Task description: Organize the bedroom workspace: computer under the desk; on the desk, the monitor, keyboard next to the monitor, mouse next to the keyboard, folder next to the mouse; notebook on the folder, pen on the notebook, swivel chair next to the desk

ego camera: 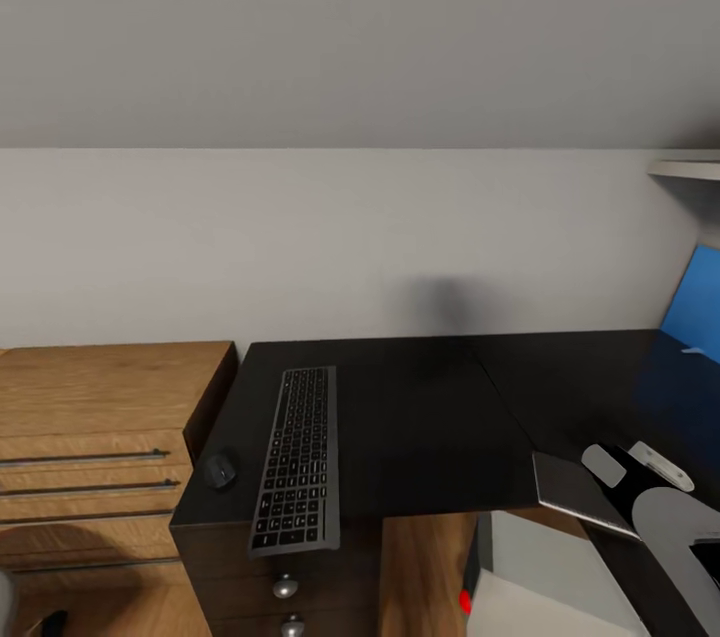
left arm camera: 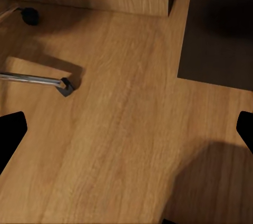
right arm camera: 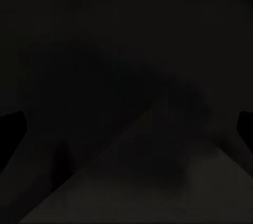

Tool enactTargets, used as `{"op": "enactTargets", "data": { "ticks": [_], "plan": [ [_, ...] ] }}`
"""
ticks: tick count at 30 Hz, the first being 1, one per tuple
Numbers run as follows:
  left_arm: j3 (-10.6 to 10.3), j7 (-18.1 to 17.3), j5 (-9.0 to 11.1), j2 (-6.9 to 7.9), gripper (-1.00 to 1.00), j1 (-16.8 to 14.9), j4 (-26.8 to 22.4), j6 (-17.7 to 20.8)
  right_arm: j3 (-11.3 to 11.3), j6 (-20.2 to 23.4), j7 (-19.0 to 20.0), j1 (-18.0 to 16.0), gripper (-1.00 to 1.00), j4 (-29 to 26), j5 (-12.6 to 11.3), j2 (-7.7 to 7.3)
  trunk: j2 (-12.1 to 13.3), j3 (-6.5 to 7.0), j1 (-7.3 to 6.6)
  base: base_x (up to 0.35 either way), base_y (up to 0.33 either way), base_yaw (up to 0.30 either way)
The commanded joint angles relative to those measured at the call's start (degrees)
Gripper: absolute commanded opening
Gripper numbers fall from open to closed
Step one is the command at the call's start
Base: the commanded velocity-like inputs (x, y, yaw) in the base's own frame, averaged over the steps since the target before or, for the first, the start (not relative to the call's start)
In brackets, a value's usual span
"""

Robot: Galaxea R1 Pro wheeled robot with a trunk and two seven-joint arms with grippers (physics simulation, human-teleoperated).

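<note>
Keyboard and mouse lie on tabletop; notebook under right claw, grip unclear. Left claw apart. Folder, pen, monitor pending.

A bedroom workspace: sloped grey wall, black desk with keyboard.

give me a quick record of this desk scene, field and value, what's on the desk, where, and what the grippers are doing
desk: glossy black, against the grey wall
keyboard: on the desk's left part, near end overhanging the front edge
mouse: on the desk, just left of the keyboard, apart from it
notebook: dark grey, flat on the desk's right part, by the right gripper
computer: pale box under the desk, red light showing
wooden cabinet: left of the desk
left gripper: open, over the wood floor
right gripper state: cannot tell
</note>
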Motion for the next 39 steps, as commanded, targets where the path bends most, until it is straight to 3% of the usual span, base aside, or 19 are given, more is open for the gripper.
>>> {"op": "enactTargets", "data": {
  "ticks": [1, 21, 39],
  "plan": [
    [-0.5, 0.31, 0.29, 0.02, 1.0, -0.03, 0.01, -0.14, 0.48, -0.21, -0.19, -0.03, 1.0, -0.04, -0.6, -0.04, -0.45, -0.25, 0.22, 0.0, 0.0, 0.0],
    [-0.59, 0.34, 0.26, 0.02, 1.0, -0.03, 0.01, -0.07, 0.48, -0.22, -0.19, -0.03, 1.0, -0.12, -0.6, -0.85, -8.47, -3.84, 4.62, 0.0, 0.0, 0.0],
    [-0.65, -0.16, 0.28, 0.43, 1.0, -0.03, 0.03, -0.06, 0.56, -0.22, -0.19, -0.03, 1.0, -0.12, -0.6, -0.72, -8.47, -3.84, 4.62, -0.006, 0.006, 0.0]
  ]
}}
